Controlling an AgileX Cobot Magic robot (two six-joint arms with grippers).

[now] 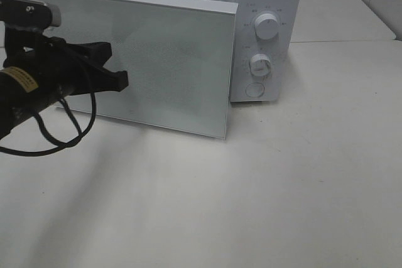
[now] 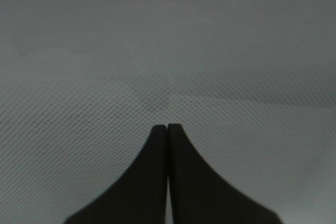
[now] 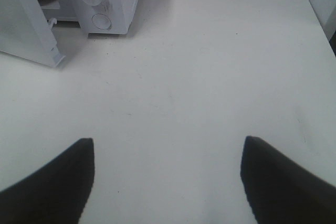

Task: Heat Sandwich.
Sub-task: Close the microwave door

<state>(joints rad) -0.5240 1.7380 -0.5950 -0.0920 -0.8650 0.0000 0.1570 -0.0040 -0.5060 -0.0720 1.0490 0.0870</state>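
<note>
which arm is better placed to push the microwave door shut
Likely left: the left gripper, shut, is at the front of the half-open door; the right gripper hangs open over the table, away from the microwave.

We see our left gripper [image 2: 167,129], two black fingers [image 2: 144,187] pressed flat together with nothing between them, tips close before the microwave door [image 2: 236,51], contact we cannot tell, grey panel with fine dotted mesh, pale strip along its far edge

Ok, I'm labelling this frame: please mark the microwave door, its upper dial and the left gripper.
microwave door [image 1: 169,61], exterior high view, middle of its front panel.
upper dial [image 1: 266,26], exterior high view, centre of the knob face.
left gripper [image 2: 167,129], left wrist view, where the shut jaws' tips meet.
</note>
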